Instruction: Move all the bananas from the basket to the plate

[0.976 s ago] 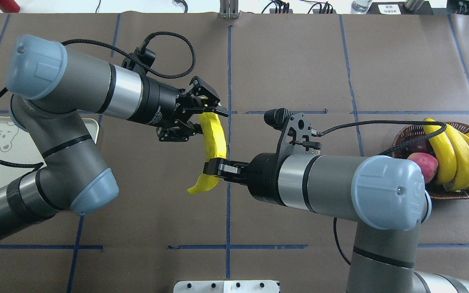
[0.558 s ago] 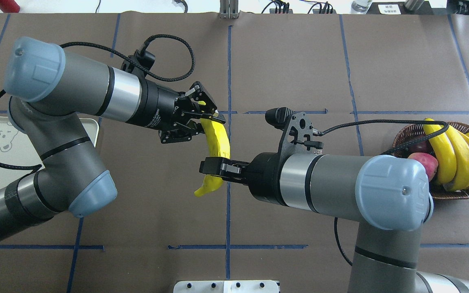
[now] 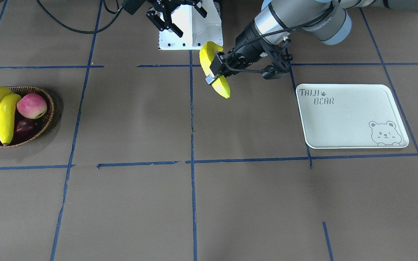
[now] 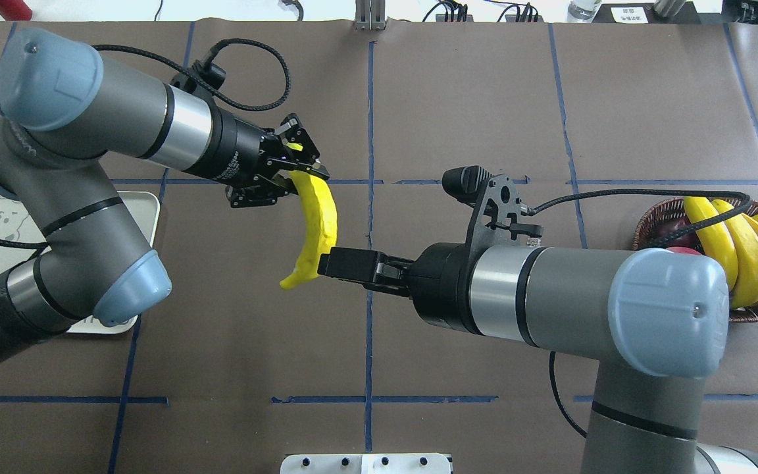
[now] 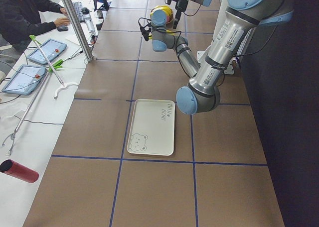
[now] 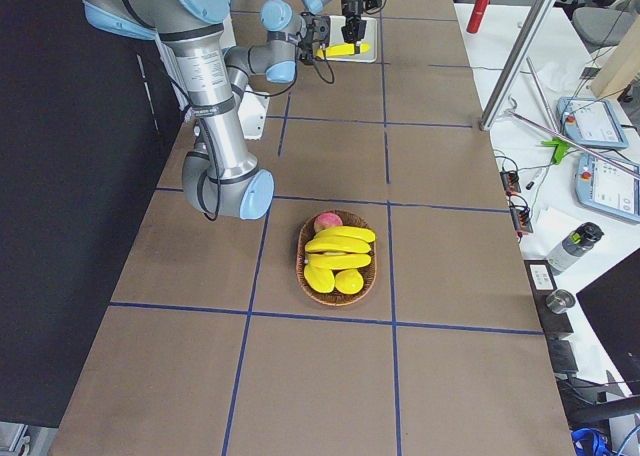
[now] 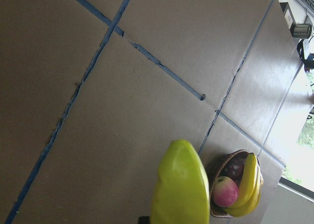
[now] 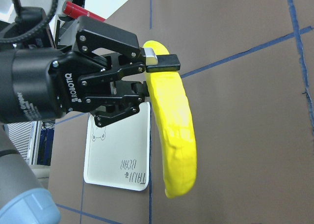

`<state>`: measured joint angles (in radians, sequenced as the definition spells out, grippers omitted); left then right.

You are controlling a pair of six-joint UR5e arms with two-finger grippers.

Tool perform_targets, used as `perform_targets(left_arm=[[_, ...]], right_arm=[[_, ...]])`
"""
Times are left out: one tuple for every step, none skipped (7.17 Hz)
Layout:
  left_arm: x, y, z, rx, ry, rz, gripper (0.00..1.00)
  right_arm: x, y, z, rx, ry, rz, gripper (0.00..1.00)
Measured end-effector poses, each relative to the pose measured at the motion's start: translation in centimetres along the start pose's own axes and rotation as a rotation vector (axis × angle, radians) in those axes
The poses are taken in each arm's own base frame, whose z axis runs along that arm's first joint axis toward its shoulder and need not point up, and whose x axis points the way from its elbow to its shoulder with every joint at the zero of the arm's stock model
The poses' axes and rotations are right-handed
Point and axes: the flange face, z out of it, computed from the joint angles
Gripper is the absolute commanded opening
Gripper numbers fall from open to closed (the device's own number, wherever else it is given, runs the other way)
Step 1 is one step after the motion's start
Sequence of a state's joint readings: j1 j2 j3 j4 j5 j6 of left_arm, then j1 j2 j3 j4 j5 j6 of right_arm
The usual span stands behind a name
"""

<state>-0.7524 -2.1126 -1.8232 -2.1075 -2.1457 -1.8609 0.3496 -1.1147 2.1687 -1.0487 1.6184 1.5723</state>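
Banana [image 4: 316, 224] has changed hands: the left gripper [image 4: 297, 174] alone clamps its upper end, closer to the plate [image 3: 350, 116] yet well short; the right gripper [image 4: 328, 262] has let go, fingers apart.

So the table [image 3: 129, 203] is one big flat top covered in brown paper, with blue tape lines [image 3: 192, 145] running across it as a rough grid. Going by the front-facing view, the wicker basket [image 3: 51, 108] sits way out at 9 o'clock, half cut off by the edge. The pale plate [image 3: 343, 119] lies flat at about 3 o'clock, well apart from it, with the TAIJI BEAN lettering at its 10 o'clock corner and the bear face at its 4 o'clock corner. There's also a white base panel [image 3: 194, 32] up at 12 o'clock, right on the centre tape line.
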Motion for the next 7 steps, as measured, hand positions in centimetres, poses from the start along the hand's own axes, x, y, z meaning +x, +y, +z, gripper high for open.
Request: perform_targets(left_arm=[[-2.6,-3.8,-0.6,0.063,-0.106,0.082,0.0],[-6.7,-8.0,-2.1,0.112,-0.207,0.182,0.0],[-12.4,-12.3,-4.3,0.141,-0.307,0.276,0.0],[-18.4,-16.3,-7.1,0.156,-0.4,0.354,0.0],[-23.9,-19.9,-9.6,0.163,-0.481,0.395,0.0],[-28.4,-22.5,-11.4,0.164,-0.54,0.395,0.0],[-32.3,-23.9,-12.6,0.162,-0.585,0.368,0.0]], right_arm=[[0.3,-0.3,-0.3,0.008,0.006,0.0,1.0],[1.0,-0.7,-0.5,0.02,0.022,0.0,1.0],[2.0,-1.4,-0.7,0.034,0.045,0.0,1.0],[3.3,-2.1,-0.8,0.047,0.079,-0.001,1.0],[4.4,-2.8,-0.8,0.055,0.118,-0.003,1.0],[5.1,-3.4,-0.7,0.06,0.158,-0.004,1.0],[5.5,-3.8,-0.7,0.06,0.188,-0.008,1.0]])
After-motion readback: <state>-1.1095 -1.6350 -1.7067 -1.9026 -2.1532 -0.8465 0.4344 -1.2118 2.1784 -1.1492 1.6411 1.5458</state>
